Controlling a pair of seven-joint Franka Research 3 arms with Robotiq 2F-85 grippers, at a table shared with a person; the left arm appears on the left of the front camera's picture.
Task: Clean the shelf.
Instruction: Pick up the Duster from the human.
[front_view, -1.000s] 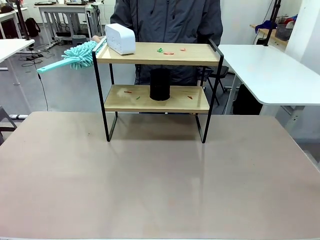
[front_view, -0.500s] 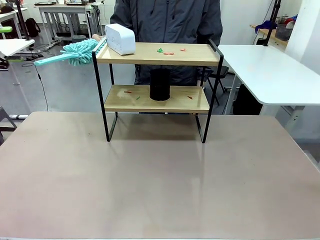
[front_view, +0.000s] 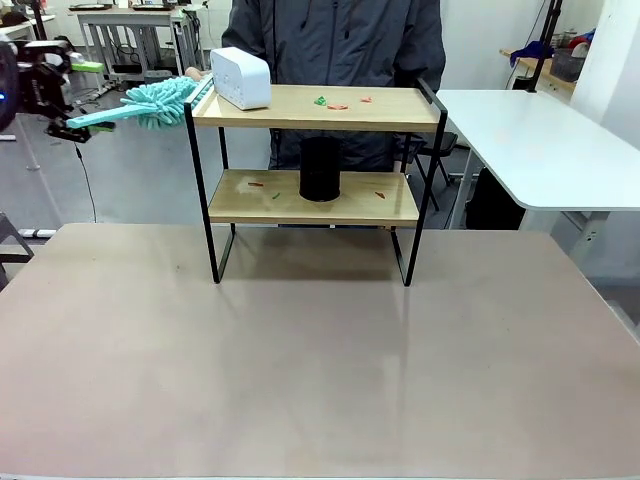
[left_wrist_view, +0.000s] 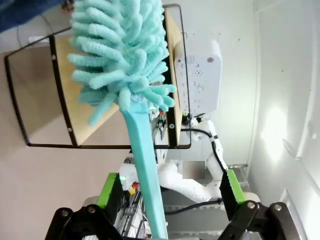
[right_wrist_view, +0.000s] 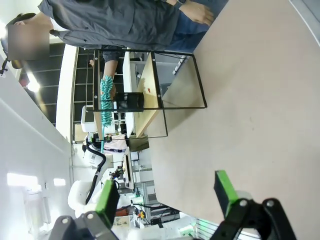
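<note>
Left wrist view: shelf (left_wrist_view: 61, 80) beyond jaws

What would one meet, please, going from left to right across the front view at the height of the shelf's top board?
Left pincer → teal duster → white device → green scrap → orange-red scrap → second orange-red scrap.

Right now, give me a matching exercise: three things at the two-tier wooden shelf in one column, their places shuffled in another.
1. white rectangular box
2. black cylinder
3. fluffy teal duster

A. lower board
B. beside the left end of the shelf, handle between the open fingers of the left gripper
C. top board, left end

Pairs: 1-C, 2-A, 3-B
</note>
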